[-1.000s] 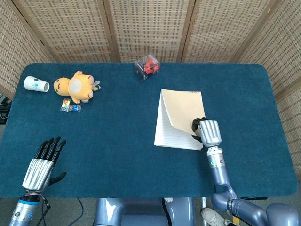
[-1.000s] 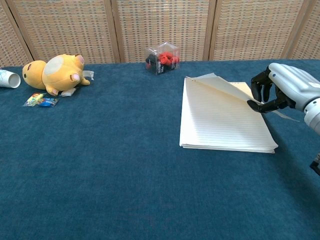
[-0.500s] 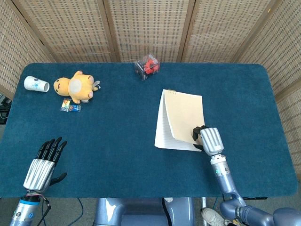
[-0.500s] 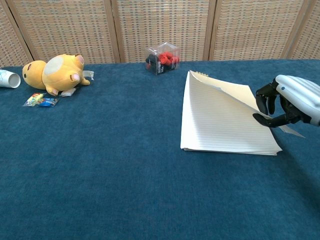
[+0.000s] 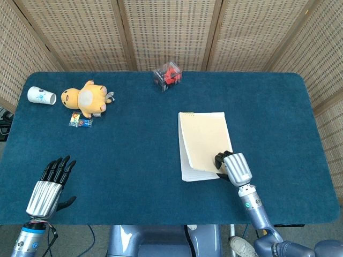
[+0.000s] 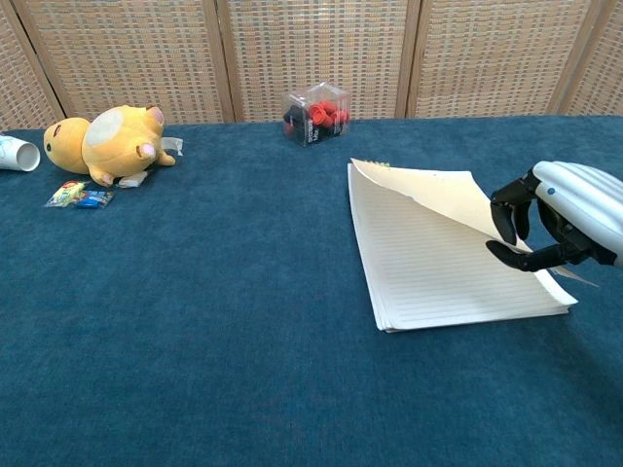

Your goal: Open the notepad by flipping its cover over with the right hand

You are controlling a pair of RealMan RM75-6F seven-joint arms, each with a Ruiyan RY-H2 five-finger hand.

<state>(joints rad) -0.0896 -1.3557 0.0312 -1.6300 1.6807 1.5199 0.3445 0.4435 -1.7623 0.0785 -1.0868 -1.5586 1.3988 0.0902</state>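
On the table's (image 5: 134, 160) near-left edge, the left hand (image 5: 49, 188) is idling, fingers spread and holding nothing. Right of centre, the notepad (image 5: 187, 160) is skewing: within the past second it has been dragged nearer and twisted as the right hand (image 5: 231, 166) is pinching the cover's (image 5: 203, 139) near corner. The cover is hanging lifted but not flipped, suggesting the pull is moving the whole pad instead of turning the cover.
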